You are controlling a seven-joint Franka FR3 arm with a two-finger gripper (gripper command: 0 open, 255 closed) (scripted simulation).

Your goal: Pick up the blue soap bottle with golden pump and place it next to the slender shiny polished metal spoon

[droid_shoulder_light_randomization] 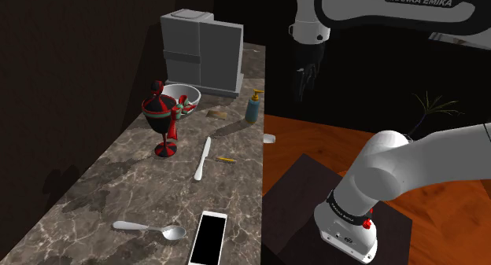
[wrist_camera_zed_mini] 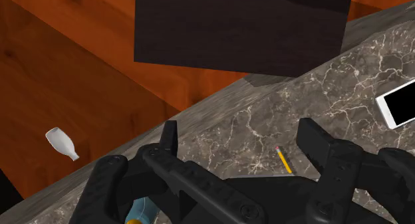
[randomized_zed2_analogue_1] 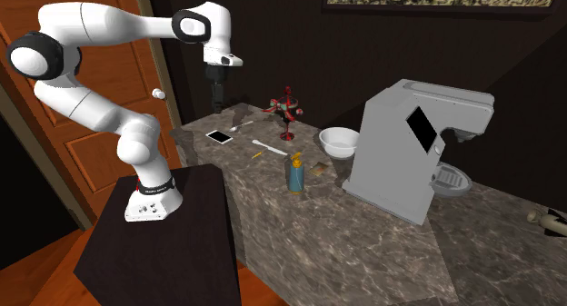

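The all-black gripper [wrist_camera_zed_mini: 243, 141] hangs in the air with its two blocky fingers [wrist_camera_zed_mini: 170, 136] spread apart and nothing between them. Past the gap lies the counter [wrist_camera_zed_mini: 247, 119], a grey-brown slab of veined marble, near its straight edge. A thin yellow pencil [wrist_camera_zed_mini: 284, 159] lies on the stone just inside one finger.

The soap bottle [droid_shoulder_light_randomization: 252, 108] stands upright on the counter, below the hand and to its side, near the edge. It has a blue-green body and a golden pump. In the wrist view a sliver of it [wrist_camera_zed_mini: 141, 209] peeks out from under the hand's body.

Beyond the bottle stands a boxy grey coffee machine [droid_shoulder_light_randomization: 201, 51], with a round white bowl [droid_shoulder_light_randomization: 182, 96] and a red-and-black goblet [droid_shoulder_light_randomization: 163, 118] close by.

On the hand's other side, farther off, are a flat white knife [droid_shoulder_light_randomization: 203, 159], a glossy black-screened phone [droid_shoulder_light_randomization: 208, 238] and, well apart from the bottle, the slender shiny spoon [droid_shoulder_light_randomization: 149, 228].
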